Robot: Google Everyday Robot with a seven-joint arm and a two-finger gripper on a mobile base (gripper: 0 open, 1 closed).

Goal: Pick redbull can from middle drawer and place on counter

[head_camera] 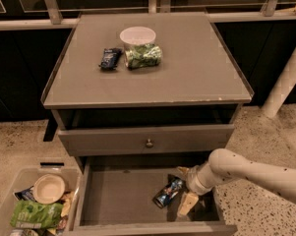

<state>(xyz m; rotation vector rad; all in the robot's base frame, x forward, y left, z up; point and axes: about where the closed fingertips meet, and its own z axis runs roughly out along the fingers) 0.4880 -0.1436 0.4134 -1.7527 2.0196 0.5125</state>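
The redbull can [167,192] lies on its side, slanted, on the floor of the open middle drawer [118,196], right of centre. My gripper [181,191] reaches into the drawer from the right on a white arm. Its fingers are spread, one finger [182,171] behind the can's right end and the other [187,204] in front of it. The can rests on the drawer floor. The counter [196,68] is the grey cabinet top above.
On the counter stand a white bowl [137,35], a green crinkly bag [143,56] and a dark blue snack packet [110,58]. The drawer front with a brass knob [149,143] above is closed. A plastic bin [10,196] with snacks sits on the floor at the left. A white post [285,82] stands at the right.
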